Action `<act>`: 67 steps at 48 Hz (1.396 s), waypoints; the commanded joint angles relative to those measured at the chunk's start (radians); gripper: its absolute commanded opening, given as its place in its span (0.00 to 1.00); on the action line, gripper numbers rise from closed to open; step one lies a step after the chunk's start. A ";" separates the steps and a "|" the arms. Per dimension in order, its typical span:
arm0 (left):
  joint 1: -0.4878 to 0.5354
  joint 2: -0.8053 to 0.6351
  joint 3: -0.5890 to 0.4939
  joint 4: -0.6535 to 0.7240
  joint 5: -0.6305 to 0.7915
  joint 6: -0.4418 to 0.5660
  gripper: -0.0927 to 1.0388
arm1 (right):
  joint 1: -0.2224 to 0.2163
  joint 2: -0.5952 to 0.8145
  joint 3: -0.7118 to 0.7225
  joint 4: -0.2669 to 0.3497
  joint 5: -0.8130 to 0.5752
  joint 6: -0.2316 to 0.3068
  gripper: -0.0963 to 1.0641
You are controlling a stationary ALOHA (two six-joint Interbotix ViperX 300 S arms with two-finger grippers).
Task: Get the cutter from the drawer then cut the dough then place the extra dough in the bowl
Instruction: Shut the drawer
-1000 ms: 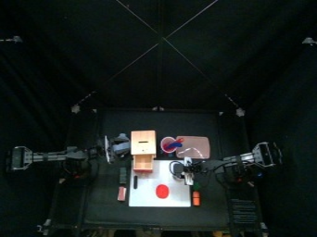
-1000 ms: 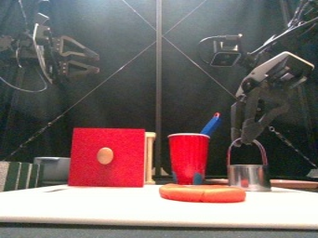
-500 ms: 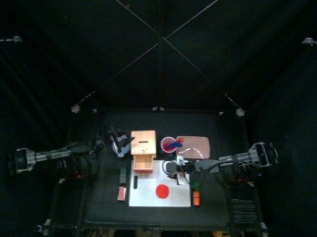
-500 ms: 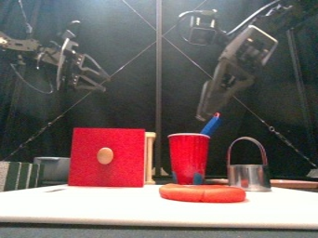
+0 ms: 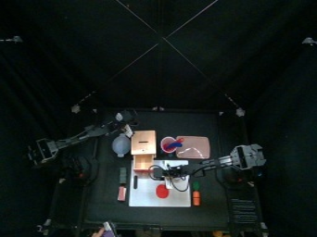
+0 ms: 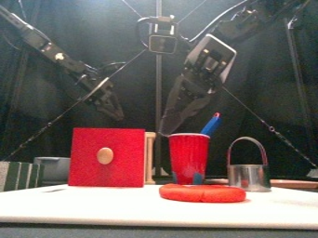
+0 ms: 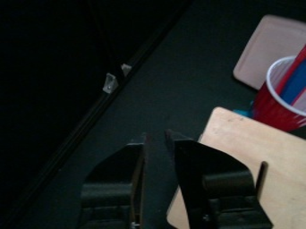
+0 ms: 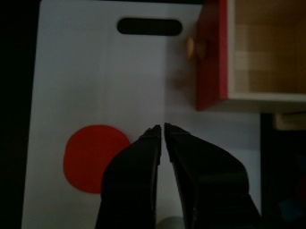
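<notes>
Moved since prev frame: R gripper (image 8: pixel 164 132) off the cutter (image 6: pixel 250 177), lifted and swung across to mid-table. Now hanging over white board (image 8: pixel 96 89), betw dough (image 8: pixel 89 159) and red drawer front (image 8: pixel 207 54). L gripper (image 7: pixel 156 141) pulled back to back-left of wooden box (image 7: pixel 239 152). No shift of cutter itself.

R pincer: pressed together, tips touching, nothing held.
L pincer: nearly closed, thin slit only, also empty. Close by box top edge; contact w/ box can't tell.

Cutter: upright on board, wire handle up, just right of dough, apart from it. Red cup (image 6: pixel 189 156) behind, betw drawer and cutter in front view.
Dough: flat on board, uncut.
Drawer: pulled out, nothing seen inside.
Bowl (image 6: pixel 52 169): left of box, well apart from dough.

Step in hand, prob: shoving drawer shut before cutting. Closed R tips near drawer front, L parked at box rear as a brace.

To do well:
- Keep R jaws closed.
- Meet red front flat, beside the knob, not on it.
- Push slow and straight along drawer axis.
- Hold L against back wall to stop box skidding.
- Keep wrist high enough to clear dough + cutter handle.

Risk w/ off-centre push: jamming drawer or turning box into cup.
</notes>
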 commanded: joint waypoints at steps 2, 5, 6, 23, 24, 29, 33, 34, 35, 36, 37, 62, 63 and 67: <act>0.003 0.091 -0.124 0.002 0.141 0.069 0.53 | 0.009 0.017 -0.057 0.002 -0.009 0.002 0.49; 0.003 0.130 -0.161 -0.029 0.192 0.133 0.53 | 0.012 0.035 -0.075 0.000 -0.009 0.002 0.49; 0.003 0.144 -0.172 -0.044 0.201 0.156 0.53 | 0.014 0.040 -0.081 0.000 -0.009 0.002 0.49; 0.008 0.212 -0.195 -0.411 0.233 0.563 0.53 | 0.006 0.161 -0.207 -0.015 0.000 0.005 0.49; 0.009 0.213 -0.189 -0.417 0.227 0.568 0.53 | 0.005 0.167 -0.215 -0.018 0.000 0.006 0.49; 0.008 0.222 -0.172 -0.430 0.206 0.563 0.53 | -0.020 0.192 -0.249 -0.031 0.000 0.008 0.49; 0.006 0.225 -0.160 -0.433 0.189 0.563 0.53 | -0.040 0.209 -0.273 -0.035 0.002 0.005 0.49; 0.005 0.225 -0.155 -0.434 0.184 0.563 0.53 | -0.041 0.212 -0.278 -0.035 0.002 0.002 0.49; 0.005 0.225 -0.152 -0.434 0.179 0.563 0.53 | -0.046 0.215 -0.282 -0.037 0.002 0.000 0.49; 0.005 0.225 -0.149 -0.436 0.175 0.563 0.53 | -0.051 0.219 -0.287 -0.040 0.003 -0.002 0.49; 0.005 0.224 -0.147 -0.436 0.172 0.563 0.53 | -0.054 0.222 -0.290 -0.043 0.002 -0.003 0.49; 0.000 0.233 -0.146 -0.433 0.141 0.572 0.53 | -0.129 0.242 -0.319 -0.132 0.040 0.008 0.49; 0.000 0.233 -0.147 -0.431 0.140 0.572 0.53 | -0.132 0.244 -0.319 -0.133 0.038 0.008 0.49; -0.003 0.241 -0.155 -0.431 0.138 0.575 0.53 | -0.141 0.245 -0.331 -0.144 0.035 0.008 0.49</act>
